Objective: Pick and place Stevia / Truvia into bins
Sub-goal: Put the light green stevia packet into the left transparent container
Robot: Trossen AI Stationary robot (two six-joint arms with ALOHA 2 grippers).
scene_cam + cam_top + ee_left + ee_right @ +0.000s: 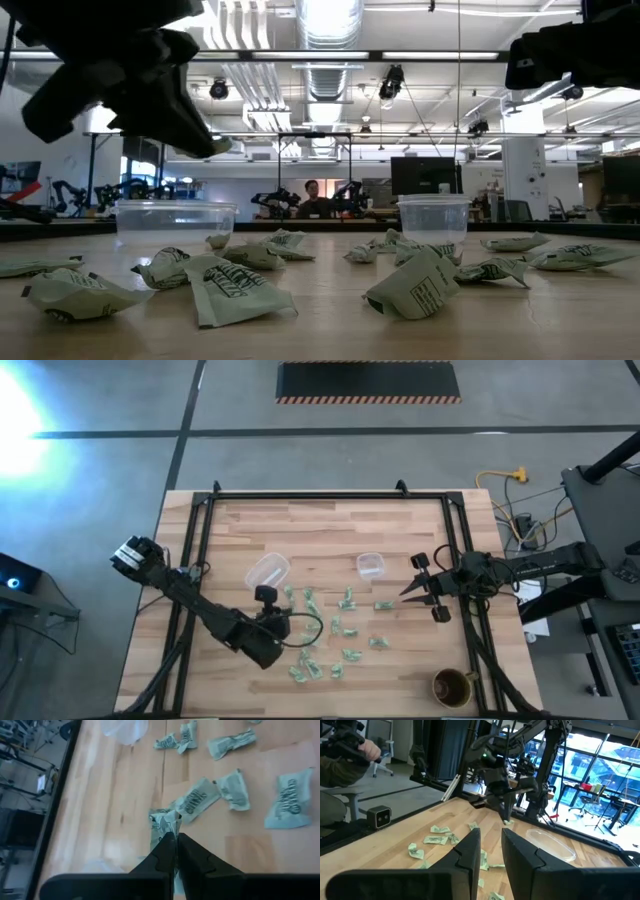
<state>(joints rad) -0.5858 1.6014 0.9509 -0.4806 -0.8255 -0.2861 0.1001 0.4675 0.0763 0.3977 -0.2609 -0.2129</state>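
Observation:
Several green-and-white Stevia packets (335,630) lie flat and scattered on the wooden table. The larger clear bin (267,570) and the smaller clear bin (371,566) stand at the far side of the packets. My left gripper (292,630) is shut on one packet (167,822) above the near left part of the scatter, and it hangs high in the low view (215,140). My right gripper (425,588) is open and empty, in the air to the right of the packets. My left gripper pinches one packet by its end (170,831) between its two fingertips. The fingers slant down from the table's left side. The packet sticks out beyond the fingertips, crumpled, and is lifted clear of the table; it also shows in the right wrist view (508,822).
A round brown cup (452,686) stands near the table's near right corner. A black frame (300,498) runs along the table's far and side edges. A person's hand (367,750) shows beyond the table's near side. Bare wood lies to the left of the larger bin.

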